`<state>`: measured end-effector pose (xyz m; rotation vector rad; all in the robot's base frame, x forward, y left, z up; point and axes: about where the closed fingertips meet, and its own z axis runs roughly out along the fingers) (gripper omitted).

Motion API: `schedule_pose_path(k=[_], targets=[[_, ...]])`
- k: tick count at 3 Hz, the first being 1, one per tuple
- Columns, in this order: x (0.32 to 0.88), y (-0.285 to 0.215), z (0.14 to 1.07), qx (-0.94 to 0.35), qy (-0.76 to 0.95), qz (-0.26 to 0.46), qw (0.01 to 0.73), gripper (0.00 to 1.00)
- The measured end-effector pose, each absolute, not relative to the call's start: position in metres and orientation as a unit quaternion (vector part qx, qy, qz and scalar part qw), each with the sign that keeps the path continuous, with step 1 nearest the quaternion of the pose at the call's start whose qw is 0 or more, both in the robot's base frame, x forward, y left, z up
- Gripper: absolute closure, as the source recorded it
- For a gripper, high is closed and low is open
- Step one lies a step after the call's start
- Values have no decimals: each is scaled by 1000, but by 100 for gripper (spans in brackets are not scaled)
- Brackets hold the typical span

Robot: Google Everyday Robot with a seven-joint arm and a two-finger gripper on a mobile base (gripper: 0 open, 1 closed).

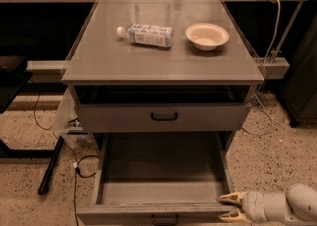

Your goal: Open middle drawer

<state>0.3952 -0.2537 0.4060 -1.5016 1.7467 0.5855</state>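
Note:
The middle drawer (161,170) is pulled far out toward me. Its grey tray interior is bare, and its front with a black bar handle (165,218) sits at the bottom edge of the view. My gripper (229,207) is at the drawer's front right corner, pointing left. Its two yellowish fingers (230,199) are spread apart and hold nothing. The white arm reaches in from the bottom right.
The drawer above (164,116) stands slightly out under the grey cabinet top (99,61). A plastic bottle (146,34) lies on that top beside a white bowl (207,35). Cables and a black leg (49,165) lie on the floor at the left.

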Motion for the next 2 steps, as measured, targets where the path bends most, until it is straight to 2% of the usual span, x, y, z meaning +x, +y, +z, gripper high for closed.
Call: schedule_pose_path(k=[2], targets=[[395, -254, 406, -586, 682, 229, 373, 12]])
